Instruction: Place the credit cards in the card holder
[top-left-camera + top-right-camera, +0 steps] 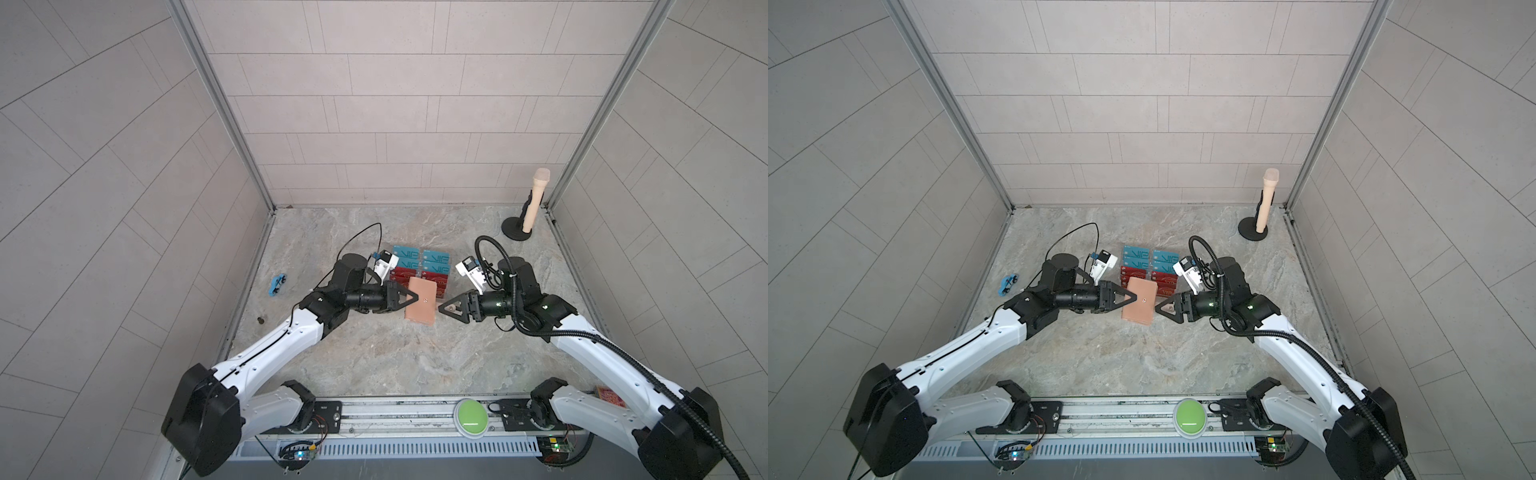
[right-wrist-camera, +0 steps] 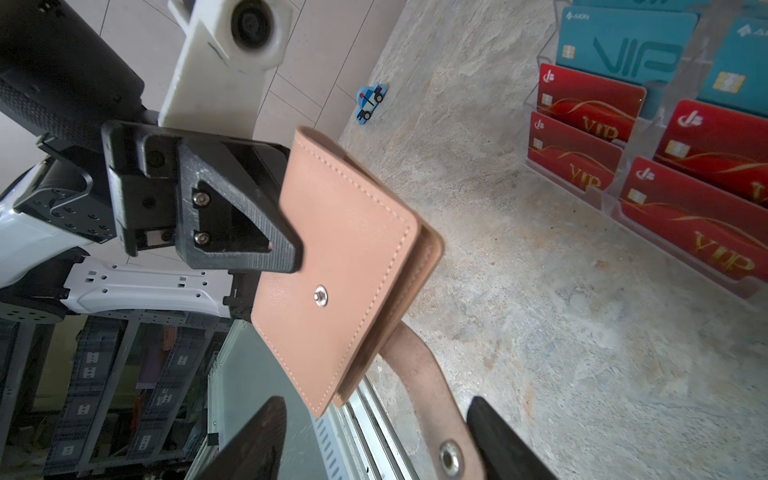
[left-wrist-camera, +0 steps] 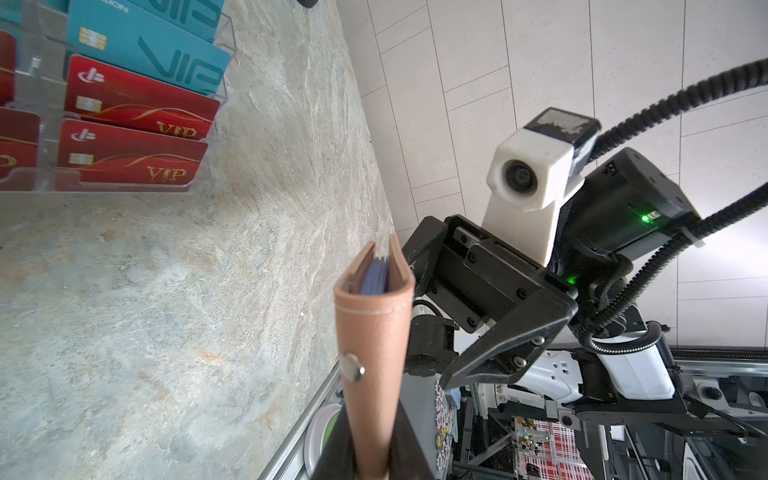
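Left pincer is clamped tight on one edge of the tan card holder. The holder sits mid-scene, snap-stud face up, and looks raised off the marbled bench. The flap is unfastened. Its strap trails loose and passes between the tips of the right pincer, whose jaws stand wide apart. I cannot tell whether either tip touches the strap. Bluish inner pockets show at the holder's open end. Credit cards stand in a clear acrylic tiered stand just behind the holder, teal in the back rows, red in front. A blue toy car lies well off to the left.
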Tool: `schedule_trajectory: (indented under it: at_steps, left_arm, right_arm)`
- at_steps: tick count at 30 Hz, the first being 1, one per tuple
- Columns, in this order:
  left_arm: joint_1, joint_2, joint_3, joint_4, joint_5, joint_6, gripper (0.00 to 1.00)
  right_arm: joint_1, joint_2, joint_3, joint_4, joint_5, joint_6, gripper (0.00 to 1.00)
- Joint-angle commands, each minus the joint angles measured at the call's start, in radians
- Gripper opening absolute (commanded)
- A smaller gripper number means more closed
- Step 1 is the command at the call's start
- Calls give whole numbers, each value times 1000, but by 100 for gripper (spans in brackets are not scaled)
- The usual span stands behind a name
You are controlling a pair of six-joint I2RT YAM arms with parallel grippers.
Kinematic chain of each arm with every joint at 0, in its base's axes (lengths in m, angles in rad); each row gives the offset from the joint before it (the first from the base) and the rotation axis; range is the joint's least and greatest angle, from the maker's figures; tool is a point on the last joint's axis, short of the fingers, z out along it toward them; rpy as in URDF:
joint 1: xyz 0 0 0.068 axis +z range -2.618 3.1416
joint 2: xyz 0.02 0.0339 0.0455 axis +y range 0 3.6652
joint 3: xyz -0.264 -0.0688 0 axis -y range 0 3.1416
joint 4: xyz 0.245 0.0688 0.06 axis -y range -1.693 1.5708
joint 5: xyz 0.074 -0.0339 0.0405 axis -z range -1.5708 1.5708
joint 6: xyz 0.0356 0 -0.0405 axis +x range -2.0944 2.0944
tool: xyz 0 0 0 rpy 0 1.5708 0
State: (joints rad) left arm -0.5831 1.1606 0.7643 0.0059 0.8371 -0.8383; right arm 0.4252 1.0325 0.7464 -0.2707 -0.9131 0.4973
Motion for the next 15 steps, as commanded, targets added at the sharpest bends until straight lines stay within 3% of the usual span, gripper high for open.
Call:
schedule_trajectory:
  at_steps: [1,15]
  left_arm:
    - [-3,-29,-11,34,9,1,15]
    - [-3,-32,-25,93,30,-32,16]
  right_arm:
    - [-10,9,7,-1,19,-23,70]
    - [-11,78,-34,127,13,25,68]
